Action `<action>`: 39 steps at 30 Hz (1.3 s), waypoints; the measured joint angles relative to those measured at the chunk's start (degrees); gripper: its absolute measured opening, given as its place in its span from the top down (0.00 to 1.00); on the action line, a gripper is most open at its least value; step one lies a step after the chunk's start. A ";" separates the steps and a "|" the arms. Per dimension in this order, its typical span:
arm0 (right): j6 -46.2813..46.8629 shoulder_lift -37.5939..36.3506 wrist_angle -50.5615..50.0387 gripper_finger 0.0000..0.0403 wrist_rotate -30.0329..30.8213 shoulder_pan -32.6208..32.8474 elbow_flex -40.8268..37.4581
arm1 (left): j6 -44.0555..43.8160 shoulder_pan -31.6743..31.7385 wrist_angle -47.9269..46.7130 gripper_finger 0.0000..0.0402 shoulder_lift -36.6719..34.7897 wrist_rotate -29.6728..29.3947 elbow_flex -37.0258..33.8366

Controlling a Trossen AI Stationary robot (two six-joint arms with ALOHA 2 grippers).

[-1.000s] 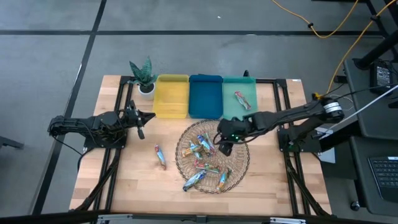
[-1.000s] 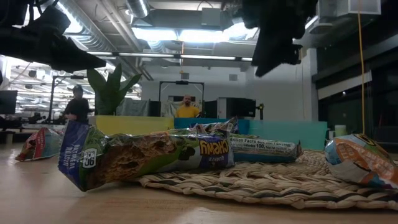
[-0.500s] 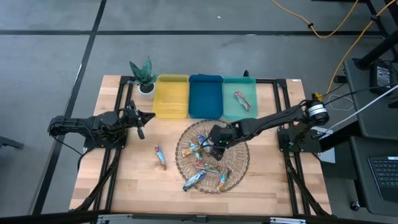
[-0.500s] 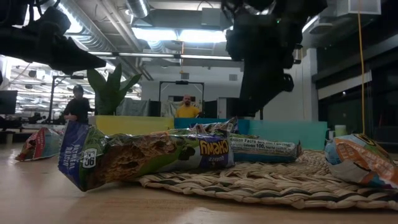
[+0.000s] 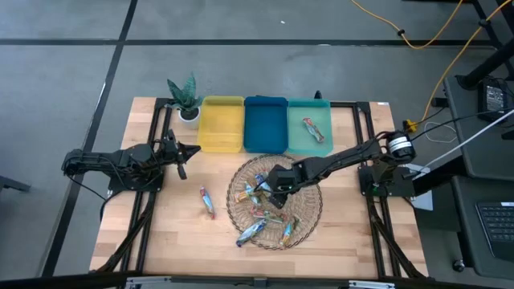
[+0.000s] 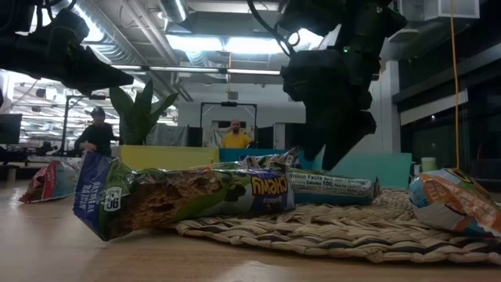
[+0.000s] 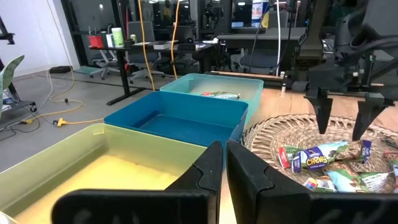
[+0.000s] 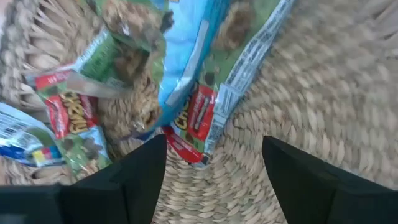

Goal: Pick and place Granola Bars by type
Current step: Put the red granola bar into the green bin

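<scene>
Several granola bars (image 5: 265,210) in shiny wrappers lie heaped in a round woven basket (image 5: 309,210). A single bar (image 5: 207,202) lies on the wood to the basket's left, and another bar (image 5: 313,128) lies in the teal tray. My right gripper (image 5: 277,185) is open and hangs just above the heap, fingers pointing down. In the right wrist view (image 8: 214,180) its fingers stand either side of a red-ended bar (image 8: 194,121), touching nothing. My left gripper (image 5: 181,156) is shut and waits above the table's left part, near the yellow tray.
Along the far edge stand a yellow tray (image 5: 221,138), a blue tray (image 5: 265,138) and a teal tray (image 5: 301,138), with a small potted plant (image 5: 186,96) to their left. Bare wood lies left of and in front of the basket. People show in the room behind.
My right gripper has come down close over the heap of bars. The bars have not moved.
</scene>
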 joint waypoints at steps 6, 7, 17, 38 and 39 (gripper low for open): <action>-0.09 1.78 1.74 0.34 -0.15 0.20 0.04 | 0.00 0.00 0.03 0.96 0.00 0.00 0.00; -0.09 2.21 1.39 0.34 -0.13 0.18 0.02 | 0.00 0.00 0.03 0.96 -0.02 -0.02 0.01; -0.26 5.07 4.19 0.42 -1.70 0.16 0.13 | 0.00 0.00 0.19 0.96 -0.02 0.00 0.00; -1.63 4.65 2.58 0.94 -6.99 0.01 1.10 | 0.00 0.00 0.20 0.96 -0.02 0.00 0.01; -1.75 4.65 1.44 0.94 -6.99 0.01 1.93 | 0.00 0.00 0.19 0.96 -0.02 0.00 0.00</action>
